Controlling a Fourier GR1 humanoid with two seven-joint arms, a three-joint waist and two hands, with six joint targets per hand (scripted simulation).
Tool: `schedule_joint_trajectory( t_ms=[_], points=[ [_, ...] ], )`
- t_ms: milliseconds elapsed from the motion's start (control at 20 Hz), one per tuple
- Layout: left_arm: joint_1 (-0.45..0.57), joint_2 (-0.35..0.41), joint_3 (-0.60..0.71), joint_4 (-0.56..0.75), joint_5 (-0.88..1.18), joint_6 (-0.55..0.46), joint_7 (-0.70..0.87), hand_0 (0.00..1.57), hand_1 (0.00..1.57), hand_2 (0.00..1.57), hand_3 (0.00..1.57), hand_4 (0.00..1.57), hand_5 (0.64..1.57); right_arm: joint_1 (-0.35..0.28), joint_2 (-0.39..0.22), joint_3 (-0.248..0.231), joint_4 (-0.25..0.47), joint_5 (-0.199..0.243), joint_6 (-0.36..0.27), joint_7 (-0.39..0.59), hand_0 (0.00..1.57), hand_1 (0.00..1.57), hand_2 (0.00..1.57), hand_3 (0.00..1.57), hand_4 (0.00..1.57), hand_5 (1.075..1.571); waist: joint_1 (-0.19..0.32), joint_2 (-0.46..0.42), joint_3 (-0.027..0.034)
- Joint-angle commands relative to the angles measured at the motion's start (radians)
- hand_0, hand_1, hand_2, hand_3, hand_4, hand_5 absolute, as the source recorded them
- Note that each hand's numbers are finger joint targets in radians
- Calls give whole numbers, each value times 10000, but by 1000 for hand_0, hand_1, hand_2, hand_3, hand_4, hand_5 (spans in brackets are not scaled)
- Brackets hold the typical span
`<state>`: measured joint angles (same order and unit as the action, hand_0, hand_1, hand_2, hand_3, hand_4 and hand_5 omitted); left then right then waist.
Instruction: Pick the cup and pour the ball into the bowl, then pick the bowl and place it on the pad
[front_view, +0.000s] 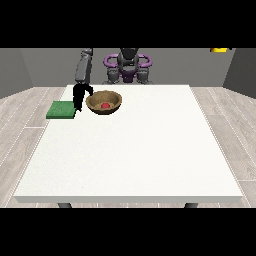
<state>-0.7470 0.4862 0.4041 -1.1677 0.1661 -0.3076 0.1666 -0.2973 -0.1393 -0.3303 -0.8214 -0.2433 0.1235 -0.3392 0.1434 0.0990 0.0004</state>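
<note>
A brown wooden bowl (104, 102) stands on the white table (135, 150) at the far left. A red ball (105, 105) lies inside it. The green pad (61, 110) lies flat at the table's left edge, just left of the bowl. The black hand at the view's left (79, 97) hangs between the pad and the bowl, right against the bowl's left rim. Whether it holds the rim is hidden. The yellow cup's bottom shows at the view's top right edge. No hand shows at the view's right.
The robot's torso (128, 67) stands behind the table's far edge. The grey arm (84, 67) comes down from the top left to the hand. White tabletop stretches toward the camera and to the right.
</note>
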Motion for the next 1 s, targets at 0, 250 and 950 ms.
schedule_joint_trajectory(
  t_ms=[0,250,950],
  points=[
    [-94,117,10,-840,591,-119,674,0,0,0,0,1014,1532,-240,-392,-470,1614,-82,300,-1238,0,0,0,0,529,1553,363,356,11],
    [406,713,422,-722,728,-309,3,0,0,0,0,1017,1536,-902,-621,-323,1989,-68,514,-1423,0,0,0,0,476,1548,1,920,4],
    [641,1553,879,-336,1427,-667,396,0,0,0,0,1022,1543,-1592,672,291,2236,281,-1171,-1245,0,0,0,0,498,1556,-264,571,-2]
  ],
)
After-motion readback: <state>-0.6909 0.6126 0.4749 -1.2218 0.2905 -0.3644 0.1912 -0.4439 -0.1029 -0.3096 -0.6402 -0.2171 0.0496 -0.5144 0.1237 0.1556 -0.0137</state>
